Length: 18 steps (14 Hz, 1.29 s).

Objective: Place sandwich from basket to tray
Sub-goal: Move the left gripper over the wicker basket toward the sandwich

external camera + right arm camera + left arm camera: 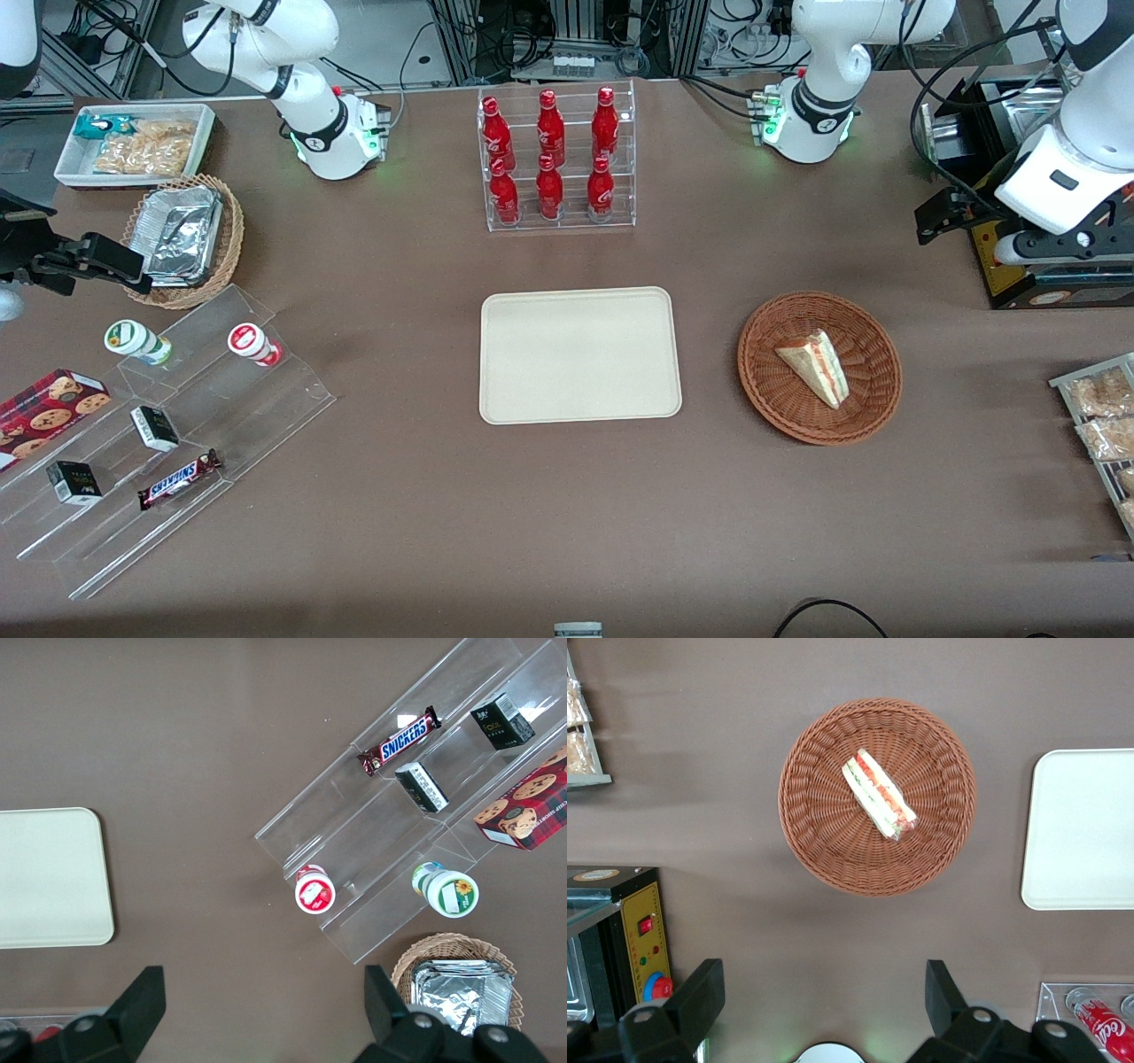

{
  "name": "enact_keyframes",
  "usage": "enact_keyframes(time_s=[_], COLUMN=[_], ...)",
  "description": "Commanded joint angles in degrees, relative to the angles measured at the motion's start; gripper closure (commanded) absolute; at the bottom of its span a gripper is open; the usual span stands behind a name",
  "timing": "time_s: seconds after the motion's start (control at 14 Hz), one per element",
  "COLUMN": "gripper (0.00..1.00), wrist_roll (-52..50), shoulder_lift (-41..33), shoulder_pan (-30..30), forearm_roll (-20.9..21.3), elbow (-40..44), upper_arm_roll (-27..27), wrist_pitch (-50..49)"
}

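Note:
The sandwich [815, 365] lies in the round reddish-brown basket [764, 377], its red, green and yellow cut edge showing in the left wrist view [877, 795]. The cream-beige tray [580, 354] lies flat and bare at the table's middle, beside the basket. My left gripper [941, 219] hangs high above the table, farther from the front camera than the basket and toward the working arm's end. In the left wrist view my gripper [822, 979] is open and empty, its jaws wide apart, with the basket [824, 842] and the tray [1081, 828] seen from above.
A clear rack of red bottles [558, 159] stands farther from the camera than the tray. A black and yellow machine [1045, 266] sits under my gripper. Snack packets [1103, 416] lie at the working arm's end. Acrylic steps with snacks [159, 425] and a tan foil basket [186, 235] lie toward the parked arm's end.

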Motion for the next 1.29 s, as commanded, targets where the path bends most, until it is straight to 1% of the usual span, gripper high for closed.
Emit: enact_keyframes(time_s=[0.0,0.14,0.21,0.36,0.5,0.64,0.86,1.0,1.07,1.21], gripper=[0.0,0.0,0.0,0.0,0.0,0.0,0.0,0.0,0.0,0.0], wrist_roll=[0.82,0.74,0.82,0.91,1.18,1.09,0.83,0.22,-0.31,-4.77], shoulder_lift=[0.6,1.91,3.05,4.99,6.75,6.67,6.67,7.02,7.71,8.95], shoulder_pan=[-0.92,-1.18,-1.35,-1.36,-1.62,-1.8,-1.8,-1.97,-2.06,-2.06], forearm_roll=[-0.9,-1.34,-1.52,-2.22,-2.13,-2.13,-2.31,-2.31,-2.31,-3.18], elbow=[0.67,0.49,-0.47,-3.01,-6.87,-13.19,-24.26,-30.16,-31.49,-31.94], upper_arm_roll=[0.92,0.83,0.75,0.74,0.57,0.57,0.57,0.57,0.57,0.57], wrist_pitch=[-0.12,-0.9,-1.87,-0.74,5.03,12.41,27.6,37.28,39.76,41.27])
